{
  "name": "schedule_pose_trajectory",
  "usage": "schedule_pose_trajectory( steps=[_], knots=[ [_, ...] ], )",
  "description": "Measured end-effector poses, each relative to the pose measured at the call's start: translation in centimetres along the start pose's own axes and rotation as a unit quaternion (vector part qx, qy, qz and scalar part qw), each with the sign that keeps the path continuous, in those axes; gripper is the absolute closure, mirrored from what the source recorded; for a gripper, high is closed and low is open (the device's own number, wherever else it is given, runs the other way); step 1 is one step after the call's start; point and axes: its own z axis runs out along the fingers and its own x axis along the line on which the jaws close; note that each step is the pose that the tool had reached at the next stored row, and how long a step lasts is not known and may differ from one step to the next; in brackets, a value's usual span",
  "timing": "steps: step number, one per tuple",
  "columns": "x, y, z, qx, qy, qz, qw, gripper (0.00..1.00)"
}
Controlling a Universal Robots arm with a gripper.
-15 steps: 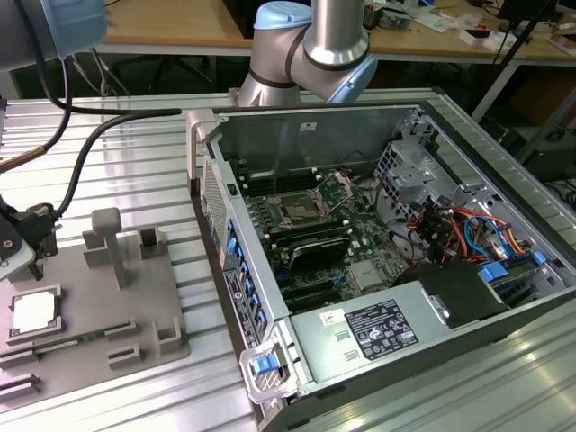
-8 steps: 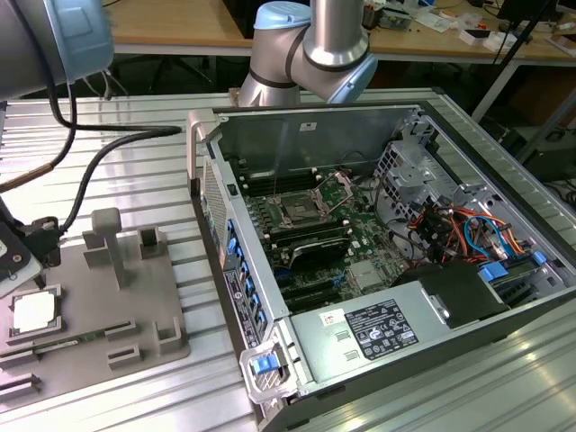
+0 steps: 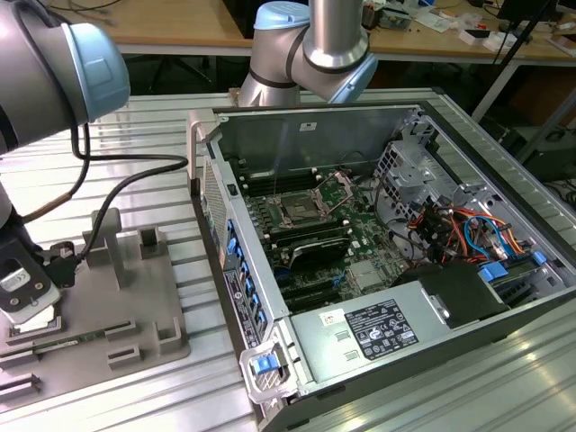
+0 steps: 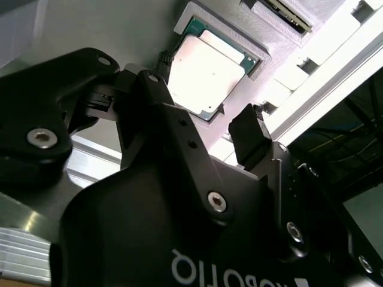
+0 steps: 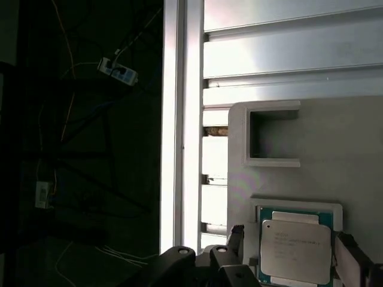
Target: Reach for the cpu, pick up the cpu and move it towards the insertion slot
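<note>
**Remote rig, CPU pick-up.** My gripper (image 5: 294, 246) hangs low over the grey fixture plate (image 3: 99, 315). Its black fingers (image 4: 246, 136) are spread wide, one on either side of the cpu (image 5: 296, 251), and they clasp nothing. The cpu lies flat in a raised square nest (image 5: 296, 205) on the fixture plate, shiny lid up. A thin green edge shows around the lid in both wrist views. I cannot tell whether either pad touches the chip's edge.

Just past the nest, an open square pocket (image 5: 272, 137) sits on the same fixture plate.

In the exterior view I see the gripper at the end of the fixture plate that lies toward the exterior view's left. A black cable (image 3: 180, 163) loops from the wrist above the plate's upright grey post (image 3: 103, 238). The fixture plate rests on a ribbed aluminium table (image 3: 153, 126).

Beside the fixture plate, toward the exterior view's right, an opened computer case (image 3: 315, 135) lies on its side. The insertion slot (image 3: 297, 213), a dark square in a silvery frame, sits on the green board inside that case, well apart from the fixture plate and the cpu. A silver power supply box (image 3: 360, 333) fills the near end of the case.

Farther from the fixture plate, behind the case, the arm's base (image 3: 310, 45) rises from the table. Wooden benches (image 3: 171, 22) stand beyond it.
</note>
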Motion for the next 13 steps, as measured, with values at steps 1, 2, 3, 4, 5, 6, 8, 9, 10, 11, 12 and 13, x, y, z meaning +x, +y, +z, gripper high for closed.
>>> schedule_pose_trajectory(
  steps=[1,2,3,4,5,6,8,9,10,11,12,13],
  knots=[
    [-0.07,-0.01,0.13,0.0013,0.0000,0.000,1.00000,0.34],
    [-0.16,-0.02,0.22,0.0031,0.0001,0.000,1.00000,0.34],
    [-0.23,-0.03,0.25,0.0037,0.0001,0.000,0.99999,0.34],
    [-0.28,-0.03,0.27,0.0043,0.0001,0.000,0.99999,0.34],
    [-0.32,-0.03,0.28,0.0046,0.0000,0.000,0.99999,0.34],
    [-0.34,-0.03,0.31,0.0050,0.0000,0.000,0.99999,0.34],
    [-0.35,-0.03,0.43,0.0051,0.0001,0.000,0.99999,0.34],
    [-0.35,-0.04,0.54,0.0051,0.0002,0.000,0.99999,0.34],
    [-0.35,-0.04,0.65,0.0051,0.0002,0.000,0.99999,0.34],
    [-0.35,-0.05,0.77,0.0051,0.0004,0.000,0.99999,0.34],
    [-0.36,-0.06,0.88,0.0051,0.0004,0.000,0.99999,0.34],
    [-0.36,-0.07,1.01,0.0051,0.0006,0.000,0.99999,0.34]
  ],
)
